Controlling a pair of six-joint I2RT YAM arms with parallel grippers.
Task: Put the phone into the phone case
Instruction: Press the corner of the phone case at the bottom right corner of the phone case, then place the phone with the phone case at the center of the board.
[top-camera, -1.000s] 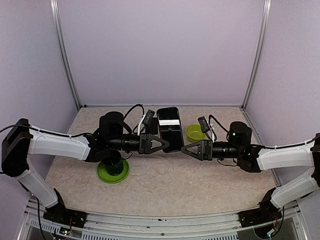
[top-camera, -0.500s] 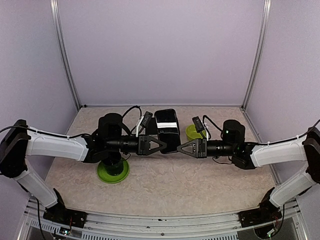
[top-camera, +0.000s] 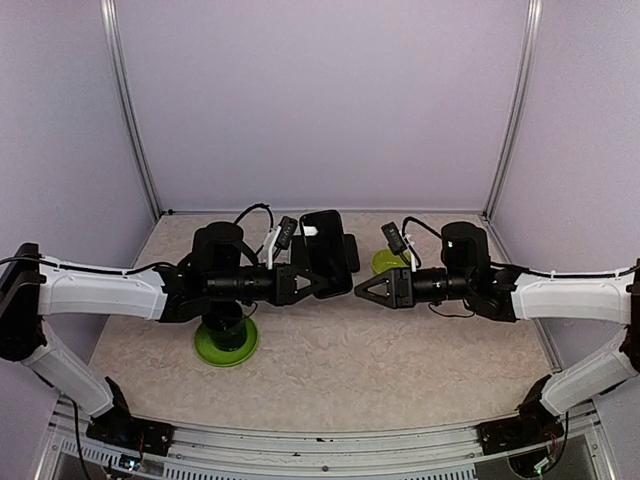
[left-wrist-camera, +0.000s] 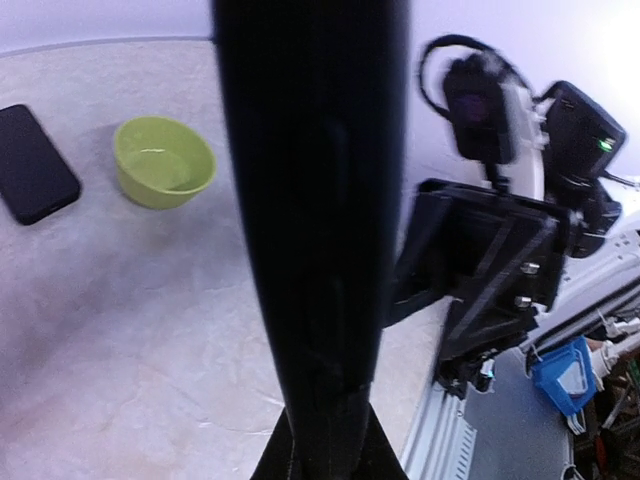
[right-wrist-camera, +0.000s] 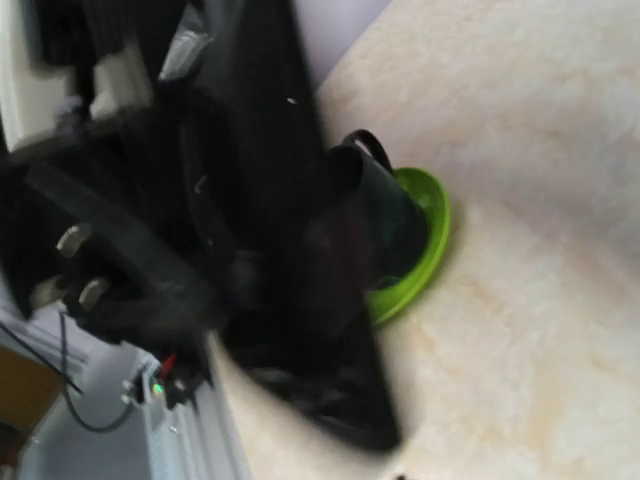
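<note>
My left gripper (top-camera: 322, 283) is shut on the edge of a glossy black slab, which looks like the phone (top-camera: 325, 245). It holds the slab tilted up above the table. In the left wrist view the phone (left-wrist-camera: 315, 200) rises edge-on from between the jaws of this gripper (left-wrist-camera: 325, 440). A second, matte black slab, apparently the phone case (left-wrist-camera: 35, 175), lies flat on the table left of the bowl. My right gripper (top-camera: 362, 291) points at the phone's near edge from the right, very close to it. The right wrist view is blurred and dark, so its jaws are unclear.
A small lime-green bowl (top-camera: 390, 263) sits behind the right gripper and also shows in the left wrist view (left-wrist-camera: 163, 160). A green saucer (top-camera: 226, 345) holding a dark cup (right-wrist-camera: 375, 210) stands under the left arm. Walls enclose the table on three sides.
The left gripper has turned the tilted phone a little and has drawn it slightly left. The right arm has moved left and stayed close to the phone.
</note>
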